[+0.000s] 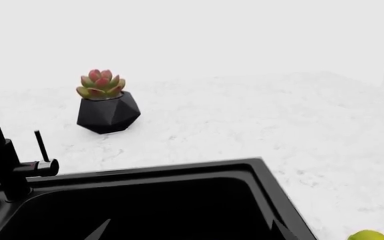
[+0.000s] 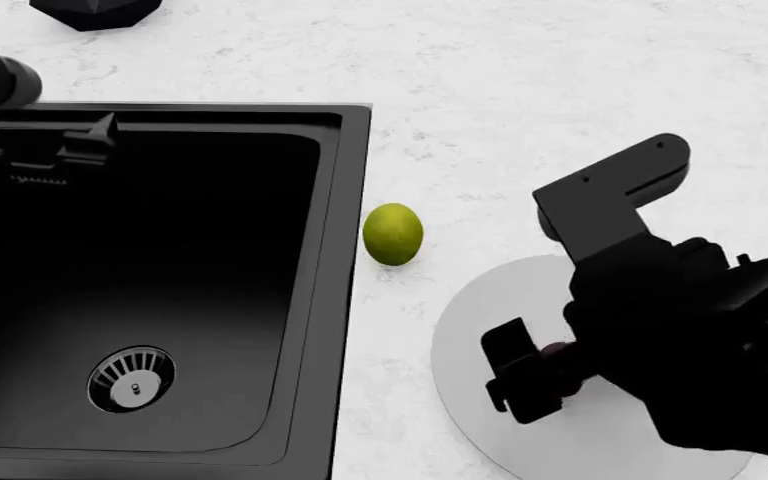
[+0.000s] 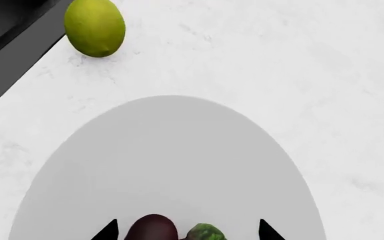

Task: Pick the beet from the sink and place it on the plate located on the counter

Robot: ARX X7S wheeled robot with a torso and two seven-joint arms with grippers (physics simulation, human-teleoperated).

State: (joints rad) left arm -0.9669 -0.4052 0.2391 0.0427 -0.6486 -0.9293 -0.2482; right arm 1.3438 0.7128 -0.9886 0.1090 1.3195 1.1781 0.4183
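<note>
Nearly done: beet (image 3: 153, 228) out of sink (image 2: 157, 290), over plate (image 3: 165, 170) on counter (image 2: 558, 90), between right gripper (image 3: 186, 231) jaw tips; gripped or already resting, cannot tell. Left gripper out of view. Lime (image 2: 392, 234) between sink and plate. Remaining: confirm release, retract.

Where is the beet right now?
The beet sits between the fingertips of the right gripper, over the plate on the counter, right of the sink. The lime lies between sink and plate.
</note>
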